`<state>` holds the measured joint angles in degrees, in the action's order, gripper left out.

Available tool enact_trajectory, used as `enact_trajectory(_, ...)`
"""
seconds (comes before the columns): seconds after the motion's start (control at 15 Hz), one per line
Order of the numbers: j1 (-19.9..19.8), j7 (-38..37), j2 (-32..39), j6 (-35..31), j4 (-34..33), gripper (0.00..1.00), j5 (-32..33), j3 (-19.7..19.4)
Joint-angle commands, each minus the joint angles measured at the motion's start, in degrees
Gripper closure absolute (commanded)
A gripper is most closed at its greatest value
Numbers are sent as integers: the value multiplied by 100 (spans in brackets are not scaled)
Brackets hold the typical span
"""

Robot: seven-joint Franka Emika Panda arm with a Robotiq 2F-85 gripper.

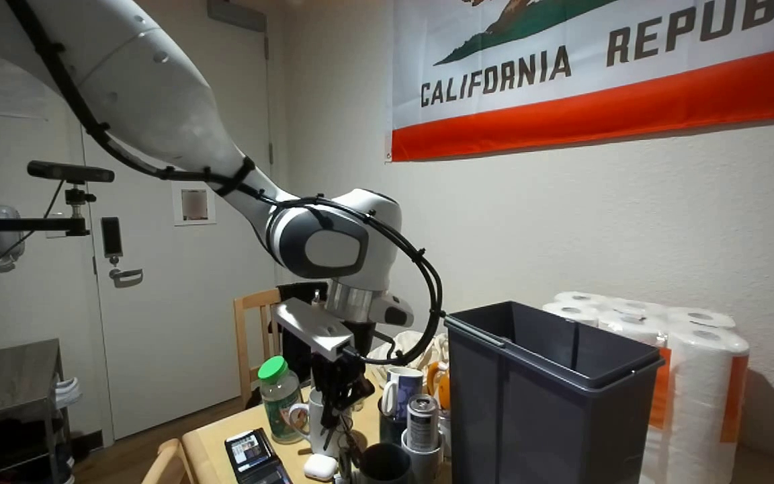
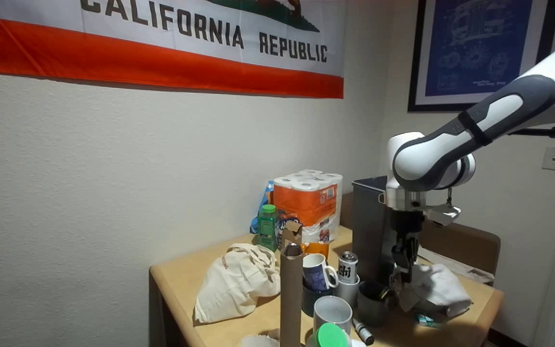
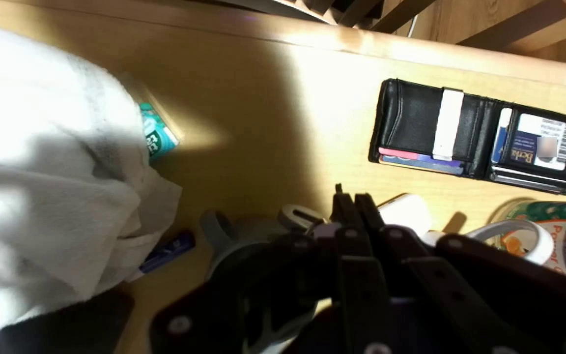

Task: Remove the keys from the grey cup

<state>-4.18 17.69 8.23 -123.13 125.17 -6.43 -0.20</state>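
My gripper [image 1: 330, 422] points straight down; its fingers are close together in the wrist view [image 3: 352, 197]. It appears shut on the keys [image 1: 347, 452], which hang below and beside the fingertips. In the wrist view a pale slotted piece of the keys [image 3: 298, 222] sticks out beside a finger. The keys show only faintly in an exterior view [image 2: 393, 288]. The dark grey cup [image 2: 372, 308] stands upright beside and below the gripper; it also shows at the bottom edge of an exterior view [image 1: 385, 464]. The gripper hides much of it in the wrist view [image 3: 211, 235].
A tall dark bin [image 1: 548, 410], a can [image 1: 422, 425] in a white cup, a blue mug [image 2: 316, 273] and a white mug [image 1: 320, 433] crowd the cup. A white towel [image 3: 57, 187], an open wallet [image 3: 425, 128], an earbud case [image 1: 320, 466] and a green-lidded jar [image 1: 281, 407] lie around.
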Motion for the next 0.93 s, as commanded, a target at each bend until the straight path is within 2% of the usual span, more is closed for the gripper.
enact_trajectory(0.0, 60, -250, -539, 127, 273, 99, 57, -41)
enact_trajectory(0.2, 41, -332, -879, 60, 461, 99, 9, -90)
enact_trajectory(0.6, 23, -539, -1414, 341, 738, 99, 68, -250)
enact_trajectory(0.87, -26, -790, -1323, 715, 725, 99, 79, -379)
